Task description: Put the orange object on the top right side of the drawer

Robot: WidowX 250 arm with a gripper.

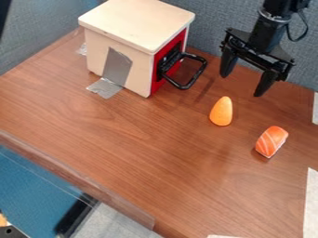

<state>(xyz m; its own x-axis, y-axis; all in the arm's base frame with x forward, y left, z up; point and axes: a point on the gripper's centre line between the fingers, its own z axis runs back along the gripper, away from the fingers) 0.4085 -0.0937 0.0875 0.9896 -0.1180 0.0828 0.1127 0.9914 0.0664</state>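
The drawer unit (133,23), with a black handle (200,74), stands on the counter (142,139). The orange object (221,111) rests on the counter, apart from the unit. The claw (242,83) hangs above the counter, fingers spread. Rightmost: sushi piece (271,141).

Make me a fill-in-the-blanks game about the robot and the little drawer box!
1. The drawer box has a red front with a handle coloured ____.
2. The gripper is not shut; it is ____.
3. Of the plain orange object and the toy sushi, the one with white stripes is the ____.

Missing words: black; open; toy sushi.
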